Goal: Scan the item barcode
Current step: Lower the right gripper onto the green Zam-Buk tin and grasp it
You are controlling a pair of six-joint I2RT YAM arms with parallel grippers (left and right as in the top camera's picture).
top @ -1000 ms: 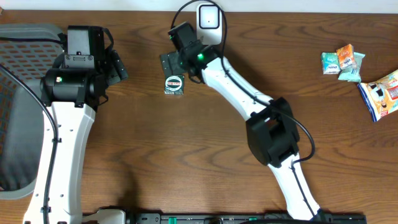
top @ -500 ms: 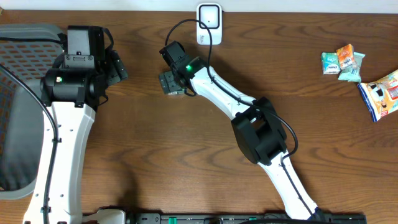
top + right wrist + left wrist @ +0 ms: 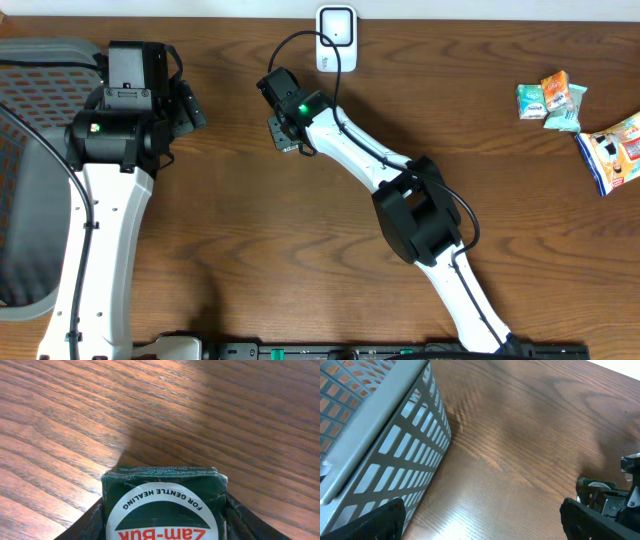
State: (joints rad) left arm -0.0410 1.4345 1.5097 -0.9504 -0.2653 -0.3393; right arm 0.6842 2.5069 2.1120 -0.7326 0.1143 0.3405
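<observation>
The right tool (image 3: 282, 133) is low on the wooden surface (image 3: 300, 250), with its arm stretched far forward. Between its two fingers (image 3: 82, 525) sits a dark green box (image 3: 165, 505). The box has a round white label with the words "Zam-Buk" and "for gentle healing". In the right wrist view one finger lies against each side of the box, so the tool is clamped on it. The box rests on the surface. From above, the tool covers almost all of the box.

A white scanner (image 3: 337, 27) stands near the right tool, beyond it and a little to its right, at the far edge of the surface. Well apart from this tool, far to its right, lie some colourful snack packets (image 3: 565, 110).

The left tool (image 3: 485, 521) is above the surface with its fingers wide apart, and nothing is between them. Just beside it, on its left, is a grey basket (image 3: 395, 445) with a slotted wall. In the left wrist view the green box and the right tool appear far to the right.
</observation>
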